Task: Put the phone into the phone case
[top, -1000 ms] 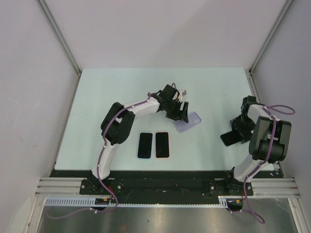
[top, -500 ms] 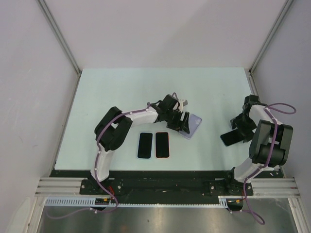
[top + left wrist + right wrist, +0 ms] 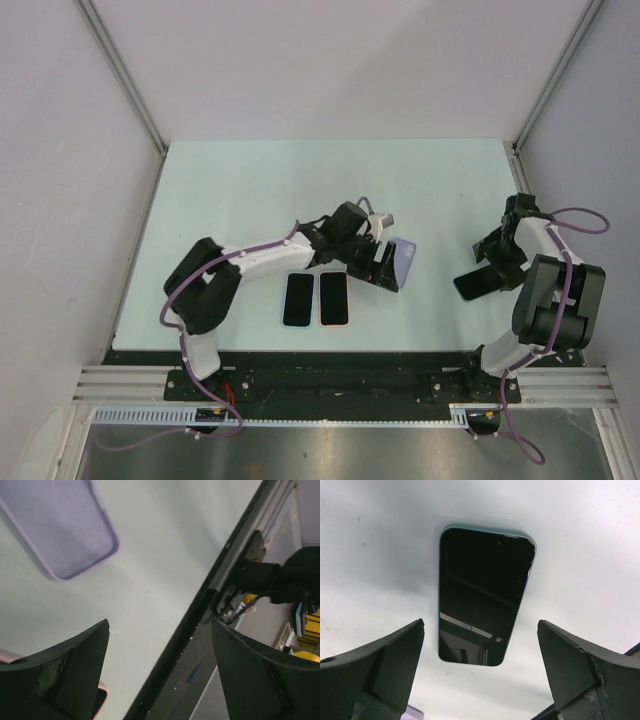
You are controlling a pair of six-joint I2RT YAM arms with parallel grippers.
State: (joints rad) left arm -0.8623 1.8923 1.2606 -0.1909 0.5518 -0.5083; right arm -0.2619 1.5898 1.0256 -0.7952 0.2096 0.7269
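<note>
Lining up the pick seems the step in hand: the right gripper (image 3: pixel 480 627) hangs spread wide and empty above the teal-edged phone (image 3: pixel 482 597), flat on the table (image 3: pixel 380 540). Next it must drop and pinch the phone's long edges. The left gripper (image 3: pixel 160 625), also splayed and empty, hovers beside the lilac phone case (image 3: pixel 60 525).

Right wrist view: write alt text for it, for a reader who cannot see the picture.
A phone with a dark screen and a green rim lies face up on the pale table. The right gripper is open above it, its two dark fingers at the lower corners of the picture, neither touching the phone.
</note>
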